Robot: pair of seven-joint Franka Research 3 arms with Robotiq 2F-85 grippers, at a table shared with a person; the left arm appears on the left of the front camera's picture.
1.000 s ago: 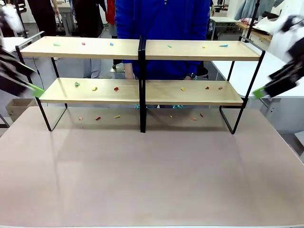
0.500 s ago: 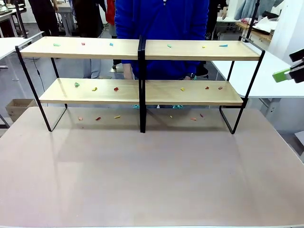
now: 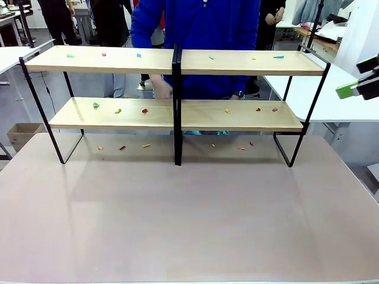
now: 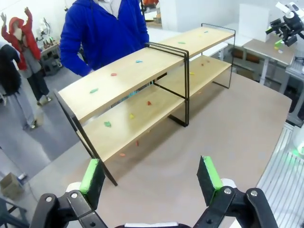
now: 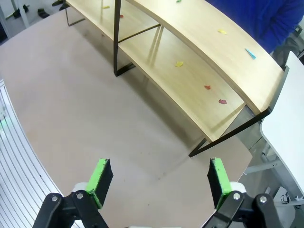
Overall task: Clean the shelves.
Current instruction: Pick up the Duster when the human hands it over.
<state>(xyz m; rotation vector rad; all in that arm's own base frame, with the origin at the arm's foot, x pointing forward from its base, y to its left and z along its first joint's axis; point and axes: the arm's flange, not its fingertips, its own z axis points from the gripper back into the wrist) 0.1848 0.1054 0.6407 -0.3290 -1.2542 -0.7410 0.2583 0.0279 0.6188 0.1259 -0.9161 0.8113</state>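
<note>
The shelves [image 3: 118, 60] stand across the far side of the table, two light wooden boards in a black frame with a central upright. Small coloured scraps [image 3: 144, 110] lie scattered on both boards and on the tabletop beneath. My right gripper [image 3: 355, 86] hovers at the picture's right edge, level with the gap between the boards. In its wrist view it [image 5: 160, 176] is open and empty, above the tabletop before the shelves' [image 5: 213, 52] right end. My left gripper [image 4: 151, 175] is open and empty too, high above the table off the shelves' [image 4: 123, 78] left end.
A person in a blue top [image 3: 201, 23] stands right behind the shelves, one hand [image 3: 161, 89] low behind the lower board. The grey-brown table [image 3: 189, 213] is bare in front. A white table [image 3: 331, 89] stands at the right, a cardboard box [image 3: 21, 133] on the floor at the left.
My left gripper has drawn out of the front view to the left. My right gripper has risen at the right edge. The person's arm has shifted behind the shelves.
</note>
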